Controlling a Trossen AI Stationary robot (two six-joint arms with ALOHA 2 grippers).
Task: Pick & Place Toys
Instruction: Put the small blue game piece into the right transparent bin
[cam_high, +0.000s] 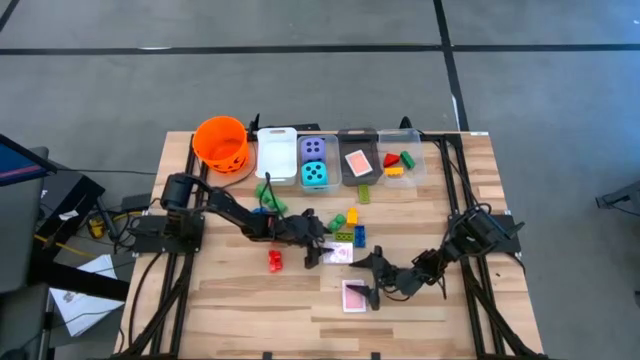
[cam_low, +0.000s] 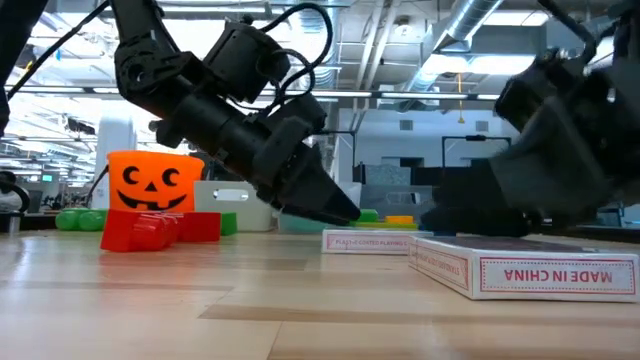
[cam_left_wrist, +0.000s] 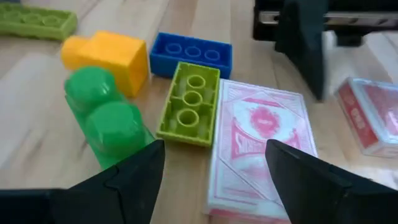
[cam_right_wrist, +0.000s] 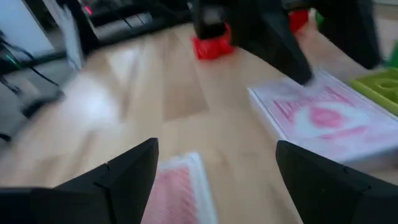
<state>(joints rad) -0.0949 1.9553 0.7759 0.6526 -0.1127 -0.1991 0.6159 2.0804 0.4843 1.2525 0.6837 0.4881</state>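
Pink-backed card deck (cam_left_wrist: 258, 149): flat on table beside lime brick (cam_left_wrist: 188, 102); light, stiff, slick box.
Grip: across long edges.
Left gripper (cam_left_wrist: 214, 171): jaws spread over deck.
Right gripper (cam_right_wrist: 214, 171): jaws spread above second deck (cam_right_wrist: 180, 186).

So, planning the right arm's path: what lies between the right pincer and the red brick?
In the right wrist view, bare table and the left gripper's jaws separate the open right pincer from the red brick; a card pack lies right under the pincer.
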